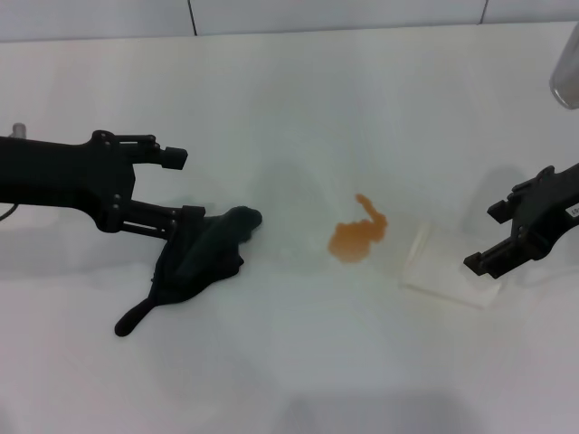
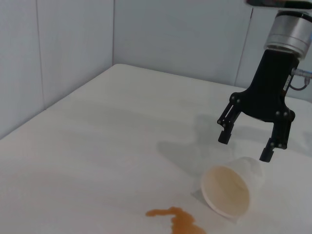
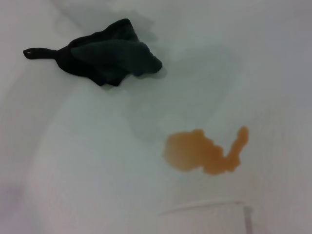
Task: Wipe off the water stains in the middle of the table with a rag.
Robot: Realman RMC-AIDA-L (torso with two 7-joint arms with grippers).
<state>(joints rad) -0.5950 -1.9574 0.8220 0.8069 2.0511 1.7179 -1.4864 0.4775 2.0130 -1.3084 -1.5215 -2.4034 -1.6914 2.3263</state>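
Observation:
The rag [image 1: 204, 258] is a dark green-black cloth lying crumpled on the white table [image 1: 289, 362], left of centre, its thin tail pointing toward the near edge. My left gripper [image 1: 181, 187] is open beside it, and its lower finger [image 1: 188, 220] overlaps the rag's far-left edge. The right wrist view shows the rag [image 3: 105, 56] flat on the table with nothing on it. The orange-brown water stains [image 1: 357, 237] [image 3: 204, 153] [image 2: 178, 219] lie in the middle, apart from the rag. My right gripper [image 1: 486, 238] [image 2: 248, 146] hangs open at the right, holding nothing.
A white paper cup [image 1: 448, 262] [image 2: 229, 190] lies tipped on its side just right of the stains, below my right gripper. A grey cylinder [image 1: 565, 72] shows at the far right edge. Grey wall panels [image 2: 73, 48] stand behind the table.

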